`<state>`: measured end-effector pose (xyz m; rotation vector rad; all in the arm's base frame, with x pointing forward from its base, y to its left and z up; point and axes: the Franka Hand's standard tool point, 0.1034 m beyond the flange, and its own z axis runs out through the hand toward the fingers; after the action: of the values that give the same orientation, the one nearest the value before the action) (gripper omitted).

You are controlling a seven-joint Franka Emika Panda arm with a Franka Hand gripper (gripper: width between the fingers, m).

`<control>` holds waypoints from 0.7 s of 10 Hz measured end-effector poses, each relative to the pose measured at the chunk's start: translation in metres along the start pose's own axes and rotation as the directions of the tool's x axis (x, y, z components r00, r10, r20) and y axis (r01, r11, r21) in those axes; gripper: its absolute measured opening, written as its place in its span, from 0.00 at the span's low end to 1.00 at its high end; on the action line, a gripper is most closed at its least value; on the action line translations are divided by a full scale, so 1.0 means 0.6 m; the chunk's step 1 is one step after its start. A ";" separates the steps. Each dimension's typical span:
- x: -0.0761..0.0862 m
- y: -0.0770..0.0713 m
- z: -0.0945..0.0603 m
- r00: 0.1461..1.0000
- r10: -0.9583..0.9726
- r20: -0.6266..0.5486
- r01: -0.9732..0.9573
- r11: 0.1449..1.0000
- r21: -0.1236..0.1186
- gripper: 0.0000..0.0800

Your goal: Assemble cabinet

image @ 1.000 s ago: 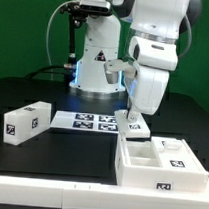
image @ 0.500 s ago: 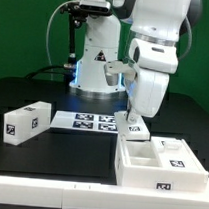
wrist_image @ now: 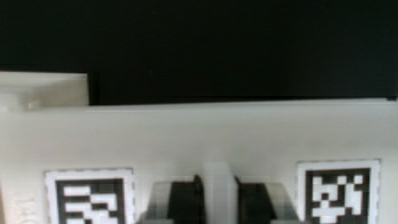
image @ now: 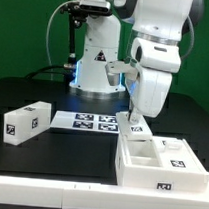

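The cabinet shell (image: 159,161), a white open box with compartments and small tags, lies at the front right of the exterior view. A small white tagged block (image: 134,121) is just behind it, and my gripper (image: 134,114) points down onto it. In the wrist view this block (wrist_image: 196,135) fills the lower half, with a tag on each side of my dark fingers (wrist_image: 178,200). The jaws stand close together with a white strip of the block between them. Another white tagged block (image: 24,123) lies at the exterior view's left.
The marker board (image: 87,119) lies flat in front of the robot base (image: 94,77). Another white part edge (wrist_image: 45,90) shows in the wrist view beyond the held block. Black table surface (image: 49,164) lies in front, with a white border along the front edge.
The arm and the small white block have shifted slightly toward the exterior view's right. The shell and the left block have not moved.
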<state>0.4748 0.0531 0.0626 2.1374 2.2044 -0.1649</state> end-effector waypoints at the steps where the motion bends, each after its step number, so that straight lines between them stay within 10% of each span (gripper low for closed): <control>1: -0.003 0.001 0.002 1.000 0.002 0.001 -0.002 1.000 0.002 0.08; 7: -0.006 0.004 0.004 1.000 0.020 0.005 -0.021 1.000 0.011 0.08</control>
<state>0.4772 0.0492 0.0603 2.1619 2.1832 -0.1807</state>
